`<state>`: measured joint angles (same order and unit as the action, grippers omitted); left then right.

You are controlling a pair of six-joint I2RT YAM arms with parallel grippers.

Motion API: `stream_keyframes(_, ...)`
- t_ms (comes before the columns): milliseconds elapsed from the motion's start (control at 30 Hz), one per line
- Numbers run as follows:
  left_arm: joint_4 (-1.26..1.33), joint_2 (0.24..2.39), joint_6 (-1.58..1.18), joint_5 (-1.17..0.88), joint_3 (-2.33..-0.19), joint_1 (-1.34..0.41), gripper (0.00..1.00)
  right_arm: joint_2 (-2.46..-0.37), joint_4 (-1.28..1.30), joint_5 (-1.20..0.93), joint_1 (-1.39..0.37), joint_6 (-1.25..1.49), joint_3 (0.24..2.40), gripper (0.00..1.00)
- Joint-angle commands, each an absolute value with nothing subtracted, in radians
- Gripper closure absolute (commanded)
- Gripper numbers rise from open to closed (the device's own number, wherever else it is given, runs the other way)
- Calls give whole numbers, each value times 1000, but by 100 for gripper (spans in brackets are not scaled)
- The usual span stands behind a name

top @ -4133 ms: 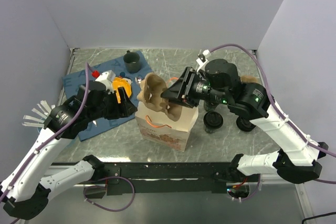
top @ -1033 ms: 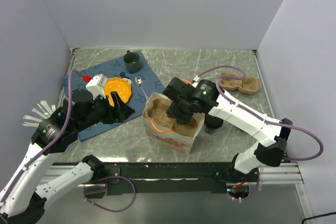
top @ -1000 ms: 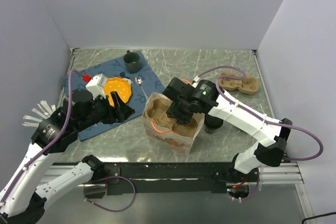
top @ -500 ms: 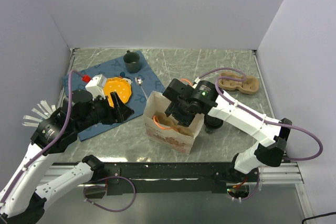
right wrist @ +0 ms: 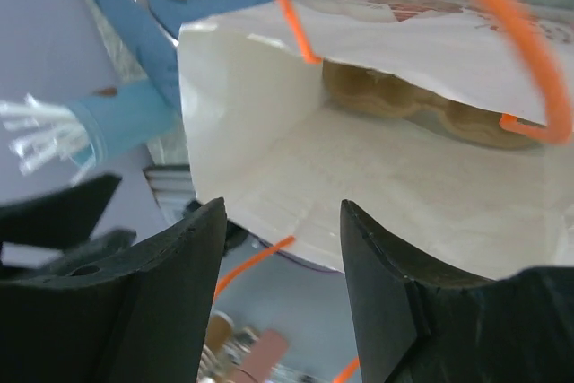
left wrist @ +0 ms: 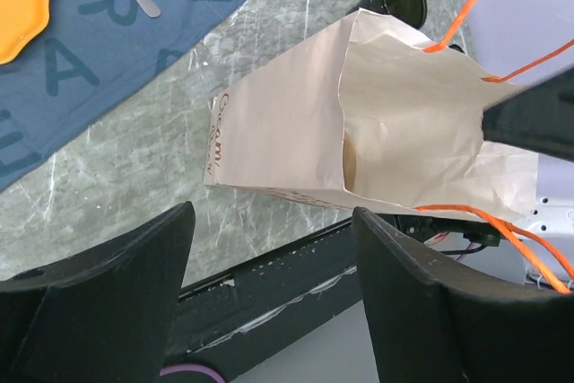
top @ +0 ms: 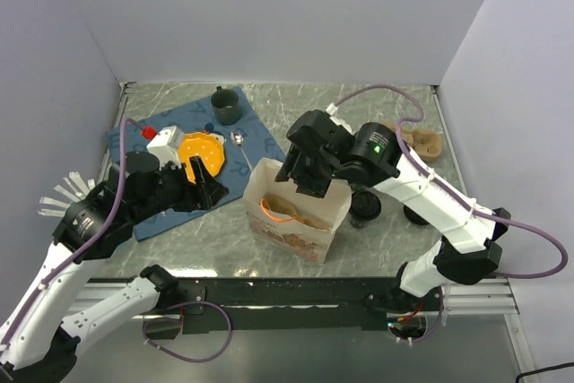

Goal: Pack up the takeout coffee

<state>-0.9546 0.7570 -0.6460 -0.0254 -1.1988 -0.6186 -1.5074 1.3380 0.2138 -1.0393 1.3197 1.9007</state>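
Top view: pale walls [top: 269,15] enclose a grey marble table [top: 296,109] bearing a blue mat [top: 258,136]. A tray [top: 300,215] lies inside the open bag [top: 291,238]; two lidded cups [top: 365,206] stand on the table just right of it. Left wrist: the left end effector [left wrist: 269,221] gapes empty near the bag. Right wrist: the right end effector [right wrist: 280,213] hangs open, empty, above the bag holding the tray.
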Motion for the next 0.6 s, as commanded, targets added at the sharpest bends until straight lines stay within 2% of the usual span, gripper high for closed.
stream_keyframes(0,-920,784,-624,-32,-1244,-617,24,-1476,1299,99,-1048,1056,1937,38)
stream_keyframes(200,-887,841,-637,-90,-1262,-617,26,-1456,1132,5,-1031,824,2028,38)
stream_keyframes(233,-876,851,-644,-100,-1261,-617,26,-1456,1087,-65,-1023,789,2049,38)
stream_keyframes(367,-745,870,-644,-152,-1198,-617,27,-1463,1037,-138,-996,617,2105,38)
stream_keyframes(567,-672,968,-589,-238,-1193,-617,33,-1421,1096,-48,-988,480,2123,38)
